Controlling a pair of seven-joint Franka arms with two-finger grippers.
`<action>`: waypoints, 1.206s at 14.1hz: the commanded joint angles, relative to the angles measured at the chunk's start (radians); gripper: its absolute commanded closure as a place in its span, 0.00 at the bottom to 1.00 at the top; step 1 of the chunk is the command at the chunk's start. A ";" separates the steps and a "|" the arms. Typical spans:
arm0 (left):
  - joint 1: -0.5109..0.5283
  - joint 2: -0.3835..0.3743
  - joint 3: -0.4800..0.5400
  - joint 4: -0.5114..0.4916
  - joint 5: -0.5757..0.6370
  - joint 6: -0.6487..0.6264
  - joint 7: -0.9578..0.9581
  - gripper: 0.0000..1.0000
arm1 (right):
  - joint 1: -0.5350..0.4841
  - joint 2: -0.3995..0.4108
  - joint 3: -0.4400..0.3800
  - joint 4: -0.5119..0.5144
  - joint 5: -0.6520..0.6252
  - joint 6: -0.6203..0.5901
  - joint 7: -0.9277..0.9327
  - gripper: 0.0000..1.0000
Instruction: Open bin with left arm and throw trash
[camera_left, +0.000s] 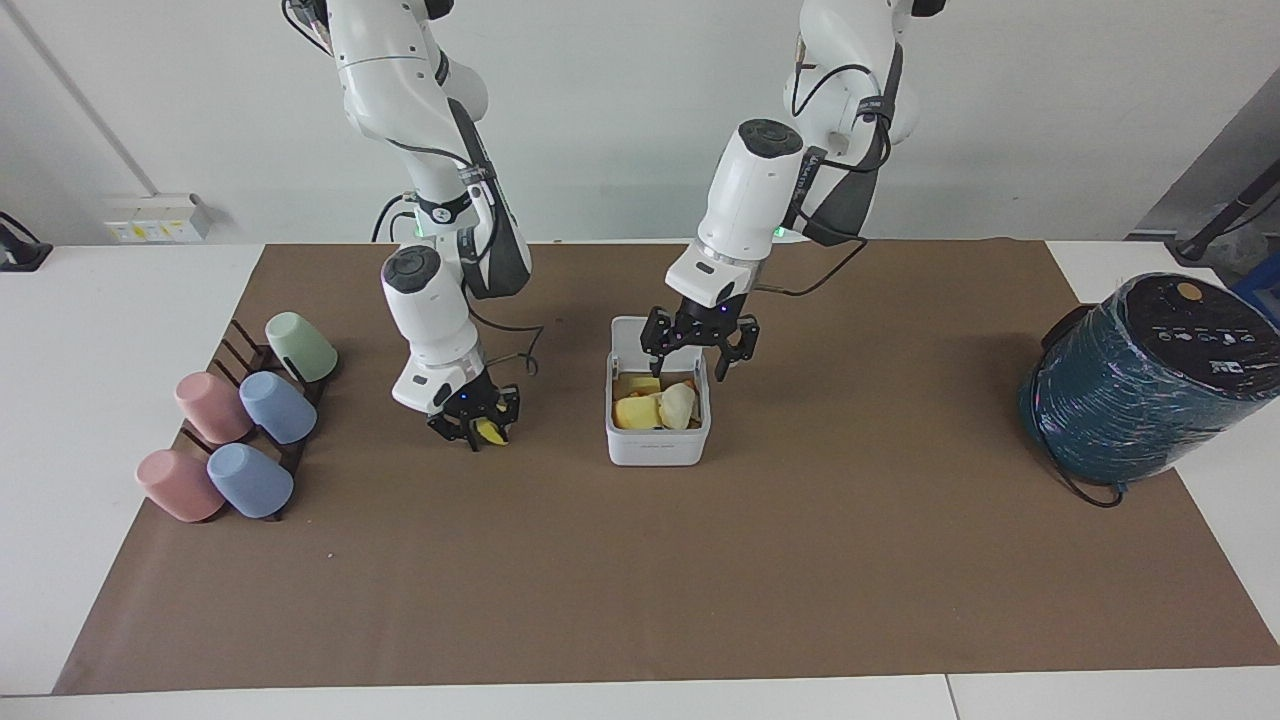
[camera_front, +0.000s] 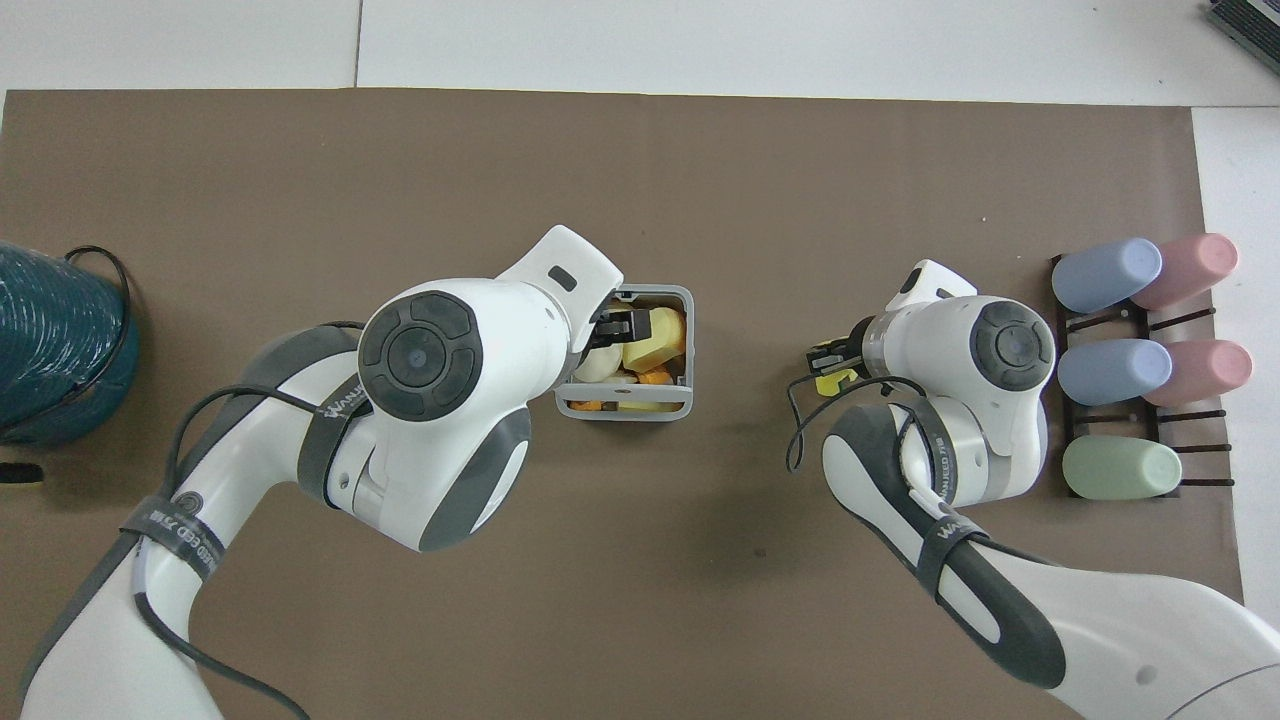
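Note:
The white bin (camera_left: 657, 447) stands mid-table with its lid (camera_left: 628, 338) open and upright on the side nearer to the robots. It holds several yellow and orange scraps (camera_left: 637, 411). The cream-white lump (camera_left: 679, 404) lies on top of them, also seen in the overhead view (camera_front: 597, 363). My left gripper (camera_left: 700, 356) hangs open and empty just over the bin (camera_front: 624, 408). My right gripper (camera_left: 474, 428) points down at the mat around the bright yellow notched piece (camera_left: 489, 431), which shows beside the wrist in the overhead view (camera_front: 829, 381).
A rack of pastel cups (camera_left: 236, 432) lies at the right arm's end of the table. A big dark teal wrapped cylinder (camera_left: 1140, 380) stands at the left arm's end. The brown mat (camera_left: 640, 580) covers most of the table.

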 joint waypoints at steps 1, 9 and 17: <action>0.104 -0.074 0.001 -0.014 0.023 -0.173 0.093 0.00 | -0.006 -0.019 0.004 0.106 -0.003 -0.144 0.070 1.00; 0.379 -0.234 0.003 -0.093 0.023 -0.232 0.458 0.00 | 0.053 -0.011 0.035 0.398 0.357 -0.296 0.438 1.00; 0.481 -0.165 0.006 0.120 0.083 -0.338 0.542 0.00 | 0.230 0.015 0.035 0.352 0.369 -0.150 0.640 0.64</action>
